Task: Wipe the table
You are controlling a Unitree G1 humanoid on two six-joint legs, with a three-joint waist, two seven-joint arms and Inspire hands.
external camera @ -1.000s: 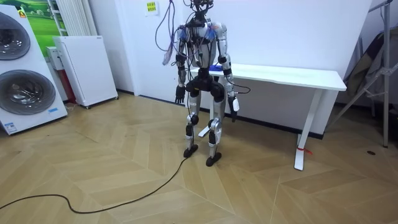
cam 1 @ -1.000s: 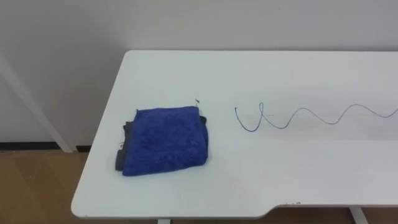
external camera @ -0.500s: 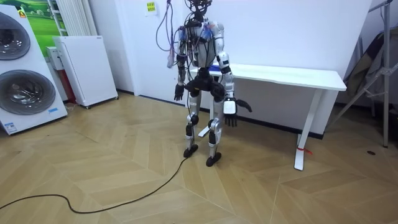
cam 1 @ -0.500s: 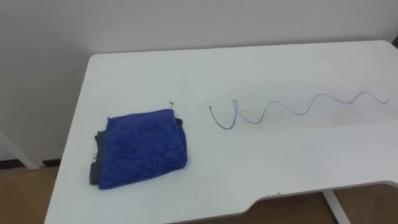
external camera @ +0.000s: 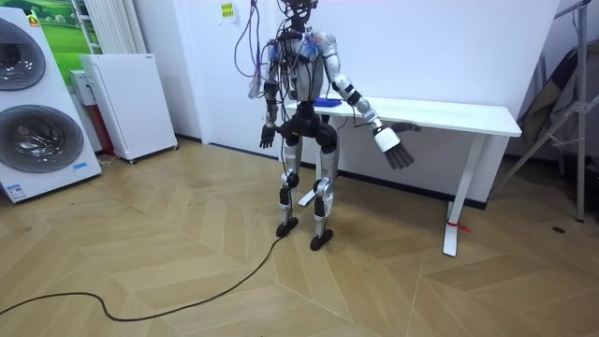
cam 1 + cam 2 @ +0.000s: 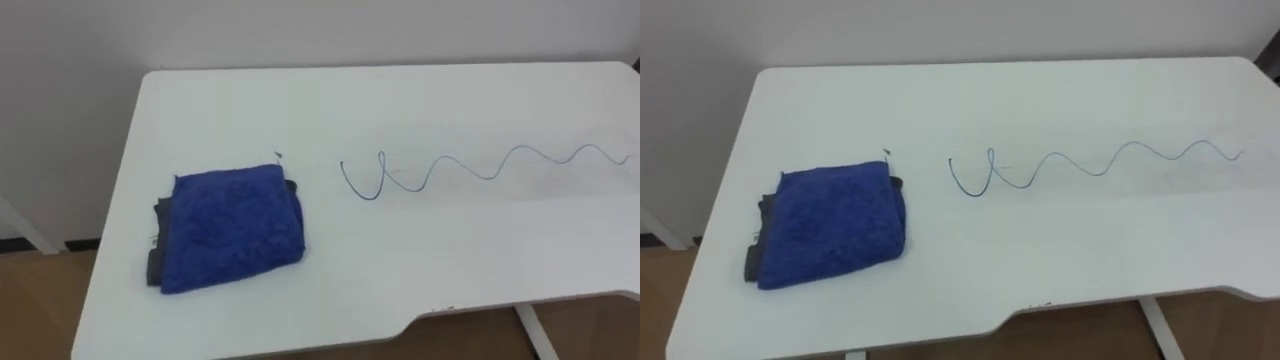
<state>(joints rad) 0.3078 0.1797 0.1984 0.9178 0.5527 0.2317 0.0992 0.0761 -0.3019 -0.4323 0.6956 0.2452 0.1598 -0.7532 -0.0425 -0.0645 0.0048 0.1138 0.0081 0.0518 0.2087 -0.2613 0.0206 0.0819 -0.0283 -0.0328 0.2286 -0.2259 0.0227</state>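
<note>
The right hand (image 5: 397, 150) is rising from beside the robot's thigh and swinging out toward the room view's right, fingers spread, near the front edge of the table (image 5: 468, 117) at mid-frame.

Wall (image 5: 449, 47): plain white.
Floor (image 5: 187, 271): light wood parquet.
Table (image 5: 468, 117): white, against the wall.
Room view's left: stacked washing machines (image 5: 33, 103), white cabinet (image 5: 126, 103) beside them.
</note>
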